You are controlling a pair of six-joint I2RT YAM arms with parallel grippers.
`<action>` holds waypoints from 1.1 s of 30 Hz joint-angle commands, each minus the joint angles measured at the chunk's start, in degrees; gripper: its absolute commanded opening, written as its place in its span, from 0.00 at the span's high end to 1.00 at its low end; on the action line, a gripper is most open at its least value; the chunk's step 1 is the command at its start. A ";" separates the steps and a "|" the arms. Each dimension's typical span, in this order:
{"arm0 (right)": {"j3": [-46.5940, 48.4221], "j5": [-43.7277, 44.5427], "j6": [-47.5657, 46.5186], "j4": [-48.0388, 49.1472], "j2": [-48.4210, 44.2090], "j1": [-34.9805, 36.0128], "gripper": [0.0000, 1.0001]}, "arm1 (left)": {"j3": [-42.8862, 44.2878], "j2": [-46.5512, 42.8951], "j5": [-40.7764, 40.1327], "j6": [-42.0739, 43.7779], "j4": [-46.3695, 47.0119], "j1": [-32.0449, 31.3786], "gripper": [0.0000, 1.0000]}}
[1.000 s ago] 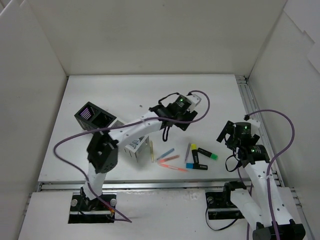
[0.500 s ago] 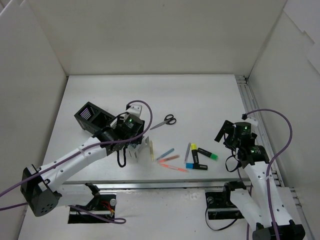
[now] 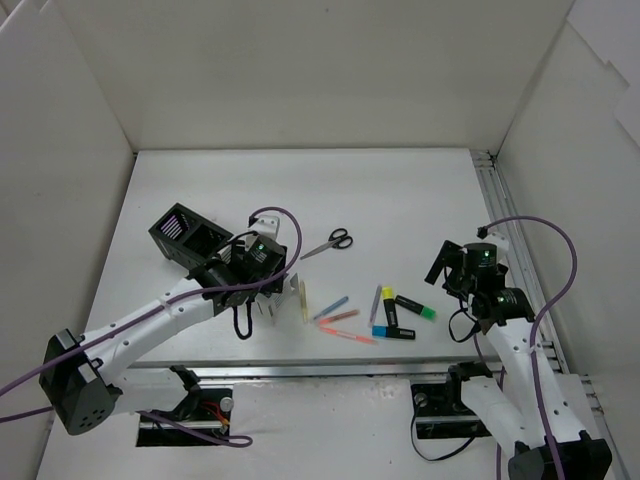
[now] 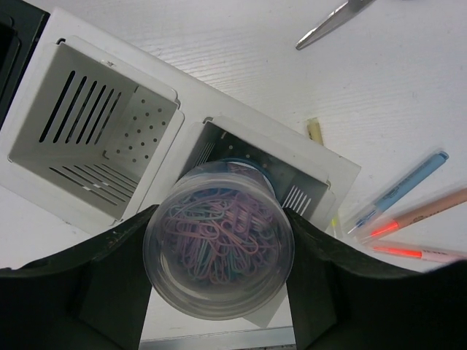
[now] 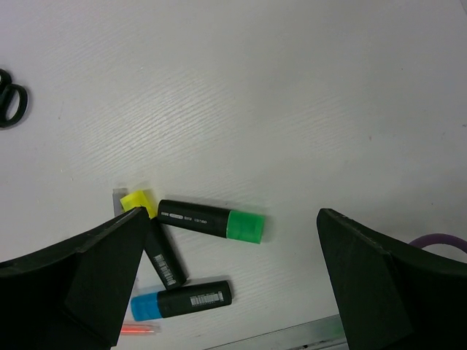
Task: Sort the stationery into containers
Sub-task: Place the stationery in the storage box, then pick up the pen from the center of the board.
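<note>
Clear jar (image 4: 219,257) of coloured paper clips (image 4: 210,232) hangs over a white box (image 4: 292,153) in the row; from it scissors (image 3: 330,242) lie at two o'clock, highlighters (image 3: 400,315) three, pens (image 3: 335,318) four

We record a clear jar (image 4: 211,308) of pink and green clips (image 4: 219,237) in the left gripper (image 4: 219,270); white-grey slotted boxes (image 4: 95,138) beyond it. Below the right gripper (image 5: 226,277): black highlighters (image 5: 193,217) capped green, yellow, blue.

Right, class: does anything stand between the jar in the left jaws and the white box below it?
Nothing visible does. The jar hangs right over the white box, though it hides most of the opening.
</note>
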 commanded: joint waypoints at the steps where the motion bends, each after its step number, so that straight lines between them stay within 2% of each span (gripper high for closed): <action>1: 0.26 0.79 -0.55 2.63 1.19 0.46 0.02 | 0.69 -1.40 0.44 -1.15 2.42 -0.06 0.41; 5: 0.52 0.35 -1.08 2.63 2.16 1.07 0.02 | 0.51 -2.98 0.27 -1.32 2.08 -0.06 0.22; 7: 0.61 1.22 -0.56 2.63 2.34 1.42 0.03 | 0.68 -3.86 0.27 -0.89 2.07 -0.06 0.18; 8: 0.61 2.01 -0.55 2.71 2.08 2.03 0.04 | 0.77 -4.21 0.01 -0.80 1.73 -0.06 0.11; 11: 0.78 2.20 -1.34 2.80 1.37 3.79 0.04 | 1.47 -5.01 -0.96 -0.45 0.85 -0.06 0.01; 16: 2.54 -0.35 -4.94 2.80 7.77 8.87 0.02 | 3.23 -7.38 -3.15 1.57 0.84 -0.06 0.00; 22: 8.07 3.15 -7.67 2.36 22.35 19.69 0.02 | 3.85 -11.59 -4.30 4.65 1.90 -0.06 0.00; 26: 12.72 6.24 -7.76 -0.18 30.79 22.78 0.02 | 2.53 -13.79 -4.39 5.53 2.60 0.47 0.01; 30: 14.06 2.21 -6.54 -1.85 32.92 24.71 0.08 | 1.65 -14.06 -4.65 5.62 2.43 1.08 0.00; 33: 12.30 -1.84 -2.50 -2.29 33.80 25.59 0.17 | 1.48 -14.15 -5.27 5.44 1.90 1.08 0.01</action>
